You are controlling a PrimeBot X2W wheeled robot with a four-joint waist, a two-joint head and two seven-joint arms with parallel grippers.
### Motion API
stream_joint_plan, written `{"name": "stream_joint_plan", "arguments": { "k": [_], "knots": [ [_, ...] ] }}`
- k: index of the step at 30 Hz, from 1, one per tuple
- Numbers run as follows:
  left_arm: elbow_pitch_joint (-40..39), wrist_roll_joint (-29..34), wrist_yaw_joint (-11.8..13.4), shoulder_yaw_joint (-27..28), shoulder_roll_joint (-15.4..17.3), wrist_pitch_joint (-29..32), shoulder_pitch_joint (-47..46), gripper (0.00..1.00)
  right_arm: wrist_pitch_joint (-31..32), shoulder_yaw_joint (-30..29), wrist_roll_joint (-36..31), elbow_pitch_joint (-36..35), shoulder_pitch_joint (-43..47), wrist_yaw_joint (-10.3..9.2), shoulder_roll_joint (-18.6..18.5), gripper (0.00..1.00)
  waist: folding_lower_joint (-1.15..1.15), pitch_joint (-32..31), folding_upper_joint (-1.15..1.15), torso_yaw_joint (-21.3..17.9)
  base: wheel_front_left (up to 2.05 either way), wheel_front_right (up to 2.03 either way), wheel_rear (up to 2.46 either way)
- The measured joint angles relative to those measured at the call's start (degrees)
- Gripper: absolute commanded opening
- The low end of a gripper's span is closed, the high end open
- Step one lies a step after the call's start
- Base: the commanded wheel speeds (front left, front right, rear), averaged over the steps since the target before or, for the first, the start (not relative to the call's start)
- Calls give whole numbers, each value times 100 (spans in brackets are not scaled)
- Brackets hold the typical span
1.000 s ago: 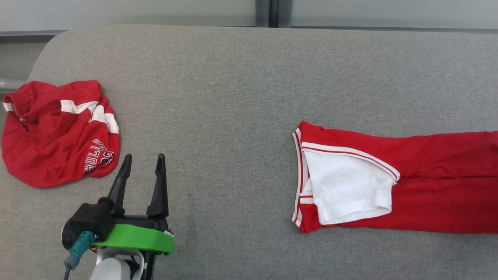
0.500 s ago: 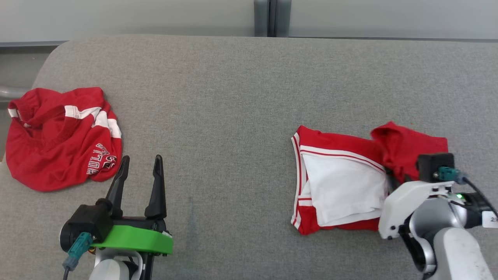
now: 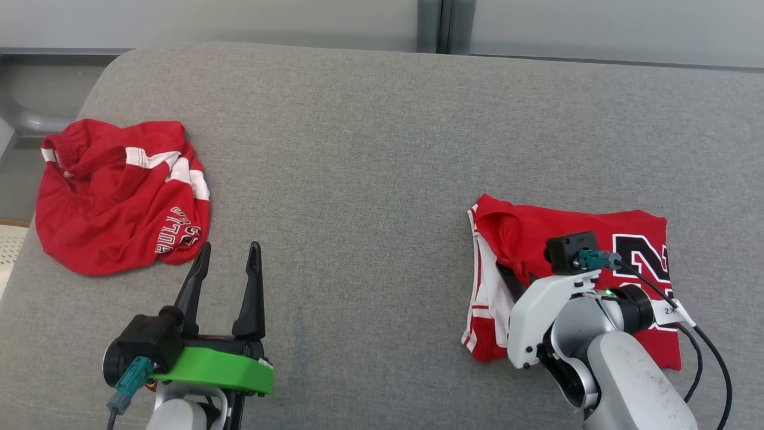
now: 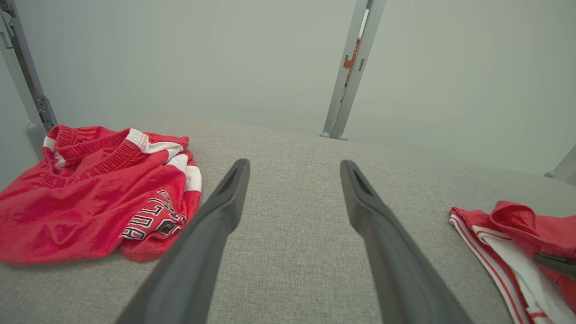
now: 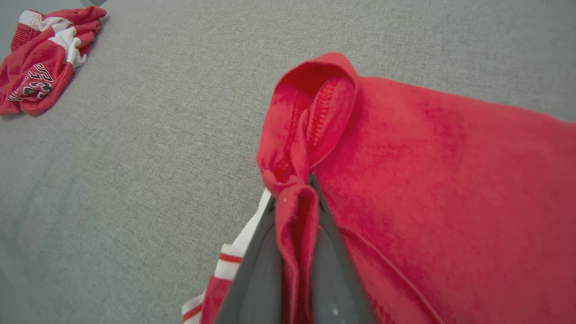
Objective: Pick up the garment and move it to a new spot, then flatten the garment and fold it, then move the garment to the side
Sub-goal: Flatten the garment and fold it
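The garment point(image 3: 597, 224) is a red jersey with white trim, lying doubled over on the right of the grey padded table point(image 3: 358, 149), a black letter showing on its top layer. My right gripper point(image 3: 508, 273) is shut on a bunched red edge of the garment point(image 5: 427, 157) near its left end; in the right wrist view the cloth is pinched between the fingers point(image 5: 256, 270) of this gripper point(image 5: 294, 191). My left gripper point(image 3: 230, 251) stands open over bare table at the lower left, holding nothing. In the left wrist view that gripper point(image 4: 294, 166) is spread wide and the garment point(image 4: 517, 220) is far right.
A second red piece of clothing point(image 3: 113, 203) with white stripes and black lettering lies crumpled at the table's left end, just beyond my left fingertips; it shows too in the wrist views point(image 4: 90, 202) point(image 5: 36, 76). A pale wall with a metal post point(image 3: 439, 24) stands behind the table.
My right arm came in from the right and carried the garment's right end over to the left, doubling it. The head camera shifted a little. The left gripper kept still.
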Motion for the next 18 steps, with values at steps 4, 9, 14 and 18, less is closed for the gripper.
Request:
{"name": "stream_joint_plan", "arguments": {
  "k": [4, 9, 14, 18],
  "knots": [
    [18, -9, 0, -26, 0, 1, -1, 100, -177, 80, 155, 279, -102, 0, 0, 100, 0, 19, 0, 74, 0, 0, 0],
    [30, -10, 0, 9, 0, 0, -1, 100, -800, 51, 464, 299, -319, 0, 4, 100, 0, 7, 0, 77, 0, 0, 0],
    [80, 73, 0, -14, 0, 1, -31, 100, -1544, -247, 698, 186, -390, 0, 7, 100, 0, -102, 0, -16, 0, 0, 0],
    [79, 93, 0, -164, 0, 1, -100, 100, -1933, -806, 409, 57, -328, 0, 7, 100, 0, -178, 0, -114, 0, 0, 0]
  ]
}}
